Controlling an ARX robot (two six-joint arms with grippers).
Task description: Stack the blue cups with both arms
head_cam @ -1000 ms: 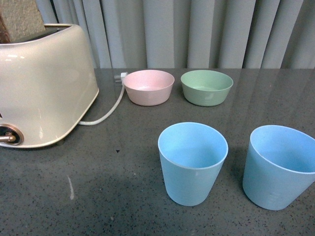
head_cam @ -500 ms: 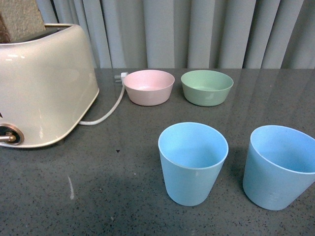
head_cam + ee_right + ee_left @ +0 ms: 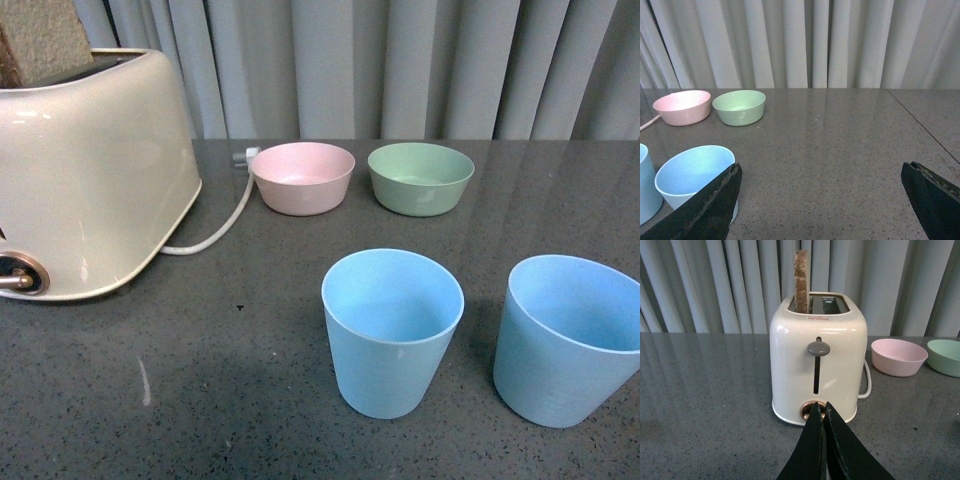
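Plainly, the two cups stood upright and open-mouthed on the dark speckled table [image 3: 200, 390]. The left blue cup [image 3: 390, 345] was near the middle of the table's near part. The right blue cup [image 3: 562, 350] was beside it toward the robot's right, with a strip of bare table between them and its far side cut off by the picture's edge. We made out faint marks [image 3: 552, 403] low on the right cup's wall, too pale to read. Farther back, near the grey curtain [image 3: 400, 60], sat the pink bowl [image 3: 302, 178] and the green bowl [image 3: 420, 178], close together but not touching. A cream toaster [image 3: 90, 180] stood at the robot's left with a slice of bread [image 3: 40, 40] upright in one slot, and its white cord [image 3: 225, 225] curved along the table just beside the pink bowl. From the left wrist we saw a small red label [image 3: 818, 318] on the toaster's top edge below the slots, its print too small to read. We found no brand name on the end face, only a grey lever [image 3: 818, 348] and a copper-ringed knob [image 3: 807, 412]. The left gripper [image 3: 822, 407] had its black fingers pressed together with nothing between them, pointing toward the toaster. The right gripper [image 3: 821, 170] had its fingers spread wide apart and empty, with the right blue cup showing just past one finger.
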